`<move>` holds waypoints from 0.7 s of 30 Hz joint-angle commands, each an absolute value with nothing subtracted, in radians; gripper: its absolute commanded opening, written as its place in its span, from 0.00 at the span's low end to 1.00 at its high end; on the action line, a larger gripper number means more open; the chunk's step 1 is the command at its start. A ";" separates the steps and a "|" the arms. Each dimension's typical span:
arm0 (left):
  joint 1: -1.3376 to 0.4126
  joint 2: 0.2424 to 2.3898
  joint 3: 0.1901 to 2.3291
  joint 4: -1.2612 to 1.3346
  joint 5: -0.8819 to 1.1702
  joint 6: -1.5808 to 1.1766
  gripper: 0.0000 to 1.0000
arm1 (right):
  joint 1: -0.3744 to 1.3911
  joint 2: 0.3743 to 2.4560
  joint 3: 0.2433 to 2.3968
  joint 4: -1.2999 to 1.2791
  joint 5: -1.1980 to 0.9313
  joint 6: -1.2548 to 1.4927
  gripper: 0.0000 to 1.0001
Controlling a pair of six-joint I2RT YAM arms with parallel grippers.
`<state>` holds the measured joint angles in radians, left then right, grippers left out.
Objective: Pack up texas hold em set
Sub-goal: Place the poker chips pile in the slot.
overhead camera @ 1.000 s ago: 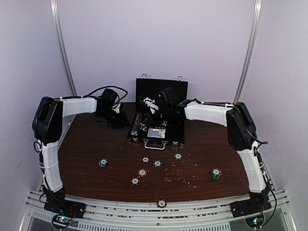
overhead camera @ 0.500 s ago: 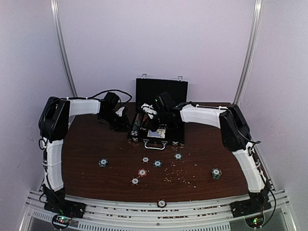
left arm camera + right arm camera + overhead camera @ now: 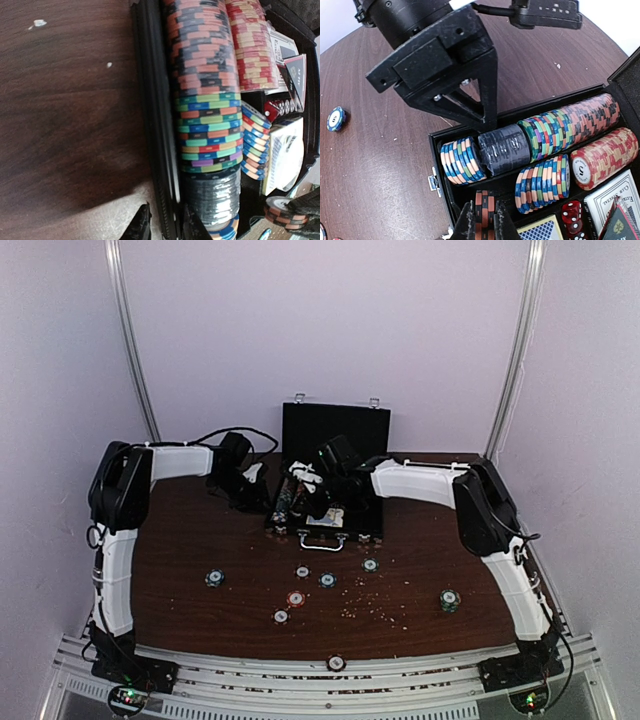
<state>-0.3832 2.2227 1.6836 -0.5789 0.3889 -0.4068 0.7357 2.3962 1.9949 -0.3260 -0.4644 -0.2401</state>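
Observation:
The black case (image 3: 325, 531) lies open at the back centre, lid (image 3: 335, 425) upright. Rows of striped chips (image 3: 555, 130), red dice (image 3: 571, 212) and card decks (image 3: 616, 194) fill its tray. My left gripper (image 3: 166, 227) straddles the case's left wall (image 3: 157, 125), one finger outside and one inside beside a black chip stack (image 3: 212, 195). Whether the fingers press the wall is unclear. My right gripper (image 3: 484, 222) hangs over the tray's front left, shut on a few orange-and-black chips (image 3: 484, 210). Several loose chips (image 3: 296, 598) lie on the table in front.
Small crumbs (image 3: 385, 592) are scattered over the brown table (image 3: 180, 540). One chip (image 3: 336, 663) rests on the metal rail at the near edge. White walls and two curved poles (image 3: 130, 340) close in the back. A black cable (image 3: 215, 430) loops off the left arm.
The left arm has moved down, bringing its gripper to the case's left wall. The right gripper has come down a little over the tray, still holding its chips.

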 commanded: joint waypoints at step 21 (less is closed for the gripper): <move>-0.399 2.263 1.706 -0.606 0.332 -0.100 0.00 | 0.747 2.434 2.029 -0.266 -0.160 -0.266 0.00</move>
